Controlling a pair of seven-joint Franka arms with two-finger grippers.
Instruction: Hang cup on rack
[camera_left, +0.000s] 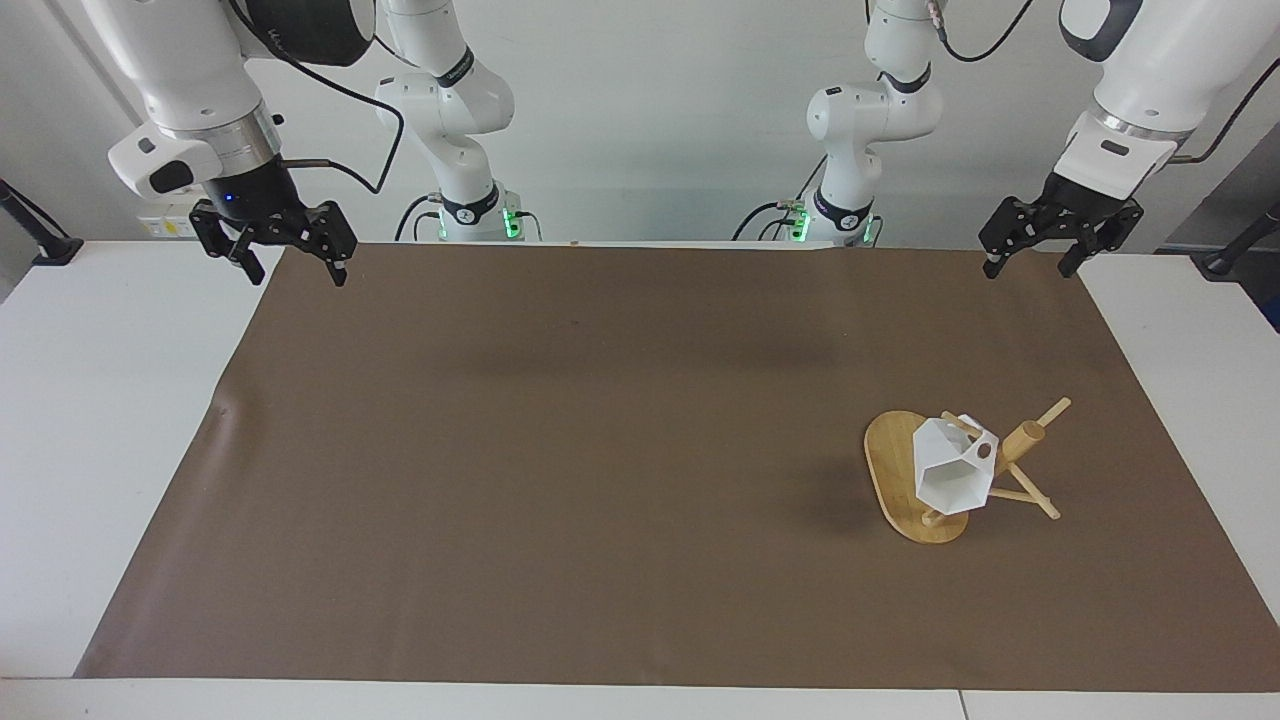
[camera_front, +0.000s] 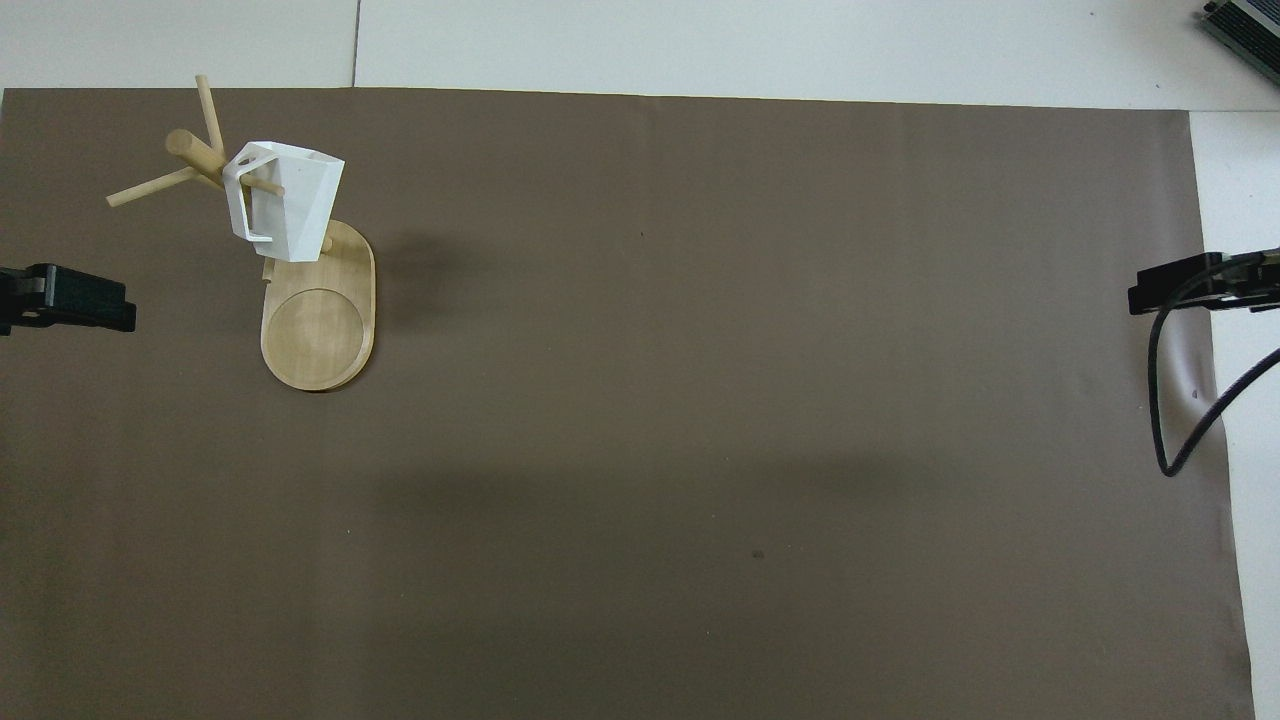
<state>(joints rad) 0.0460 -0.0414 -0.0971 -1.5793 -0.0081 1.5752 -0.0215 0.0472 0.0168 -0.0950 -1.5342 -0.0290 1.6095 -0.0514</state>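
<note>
The white faceted cup hangs by its handle on a peg of the bamboo rack, which stands on the brown mat toward the left arm's end of the table. In the overhead view the cup hangs over the rack's oval base, beside the post. My left gripper is open and empty, raised over the mat's corner by its base. My right gripper is open and empty, raised over the mat's corner at the right arm's end. Only the grippers' tips show in the overhead view.
A brown mat covers most of the white table. A black cable loops from the right arm over the mat's edge.
</note>
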